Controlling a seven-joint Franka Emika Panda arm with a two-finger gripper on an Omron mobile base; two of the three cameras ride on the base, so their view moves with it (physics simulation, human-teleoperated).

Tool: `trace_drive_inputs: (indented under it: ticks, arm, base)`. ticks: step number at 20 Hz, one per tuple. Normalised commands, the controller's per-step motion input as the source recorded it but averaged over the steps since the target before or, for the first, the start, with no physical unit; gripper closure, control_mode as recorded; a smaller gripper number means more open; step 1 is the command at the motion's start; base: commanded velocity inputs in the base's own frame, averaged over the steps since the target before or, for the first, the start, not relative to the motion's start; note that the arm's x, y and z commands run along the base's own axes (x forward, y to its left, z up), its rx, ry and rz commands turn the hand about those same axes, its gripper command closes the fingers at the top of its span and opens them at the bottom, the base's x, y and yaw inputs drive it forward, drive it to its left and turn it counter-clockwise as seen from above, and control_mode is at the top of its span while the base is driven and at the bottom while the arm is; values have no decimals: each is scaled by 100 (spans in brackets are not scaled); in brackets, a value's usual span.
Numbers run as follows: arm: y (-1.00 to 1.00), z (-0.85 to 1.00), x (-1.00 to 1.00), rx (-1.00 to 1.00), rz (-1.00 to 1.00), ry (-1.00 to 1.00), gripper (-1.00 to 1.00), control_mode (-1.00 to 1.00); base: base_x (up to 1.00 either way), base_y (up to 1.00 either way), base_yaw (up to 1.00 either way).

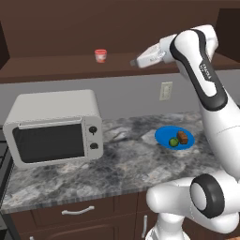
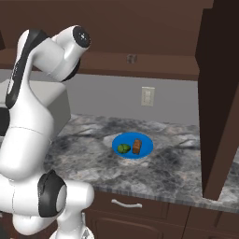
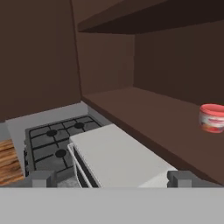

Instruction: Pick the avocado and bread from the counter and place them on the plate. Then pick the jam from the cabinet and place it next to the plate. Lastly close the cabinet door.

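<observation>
The jam (image 1: 100,55), a red-lidded jar, stands on the open cabinet's shelf (image 1: 51,65). My gripper (image 1: 135,62) hovers at shelf height to the jar's right, apart from it and pointing along the shelf. In the hand view the gripper (image 3: 110,179) is open and holds nothing, with the jam (image 3: 212,118) far off at the right. Below, the blue plate (image 1: 161,136) lies on the counter (image 1: 126,164) with the avocado (image 1: 173,141) and the bread (image 1: 183,137) on it. The plate (image 2: 145,148), avocado (image 2: 123,148) and bread (image 2: 137,146) also show from the right. The cabinet door (image 2: 219,102) stands open.
A white microwave (image 1: 54,126) fills the counter's left part below the shelf. A stove (image 3: 57,140) lies beyond it. A wall outlet (image 1: 165,90) sits above the plate. The open door juts over the counter's right end.
</observation>
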Motion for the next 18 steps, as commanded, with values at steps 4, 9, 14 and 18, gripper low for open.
trace_drive_inputs:
  ticks: [4, 9, 14, 18]
  arm:
    - [5, -3, 1, -3, 0, -8, -100, -100]
    - [11, 0, 2, -2, -1, -3, -100, -100]
    - [5, 0, 8, -1, -3, 0, -100, -100]
    - [0, 0, 11, -1, -3, 0, -100, -100]
  base:
    - [0, 0, 0]
    - [0, 0, 0]
    - [0, 0, 0]
    - [0, 0, 0]
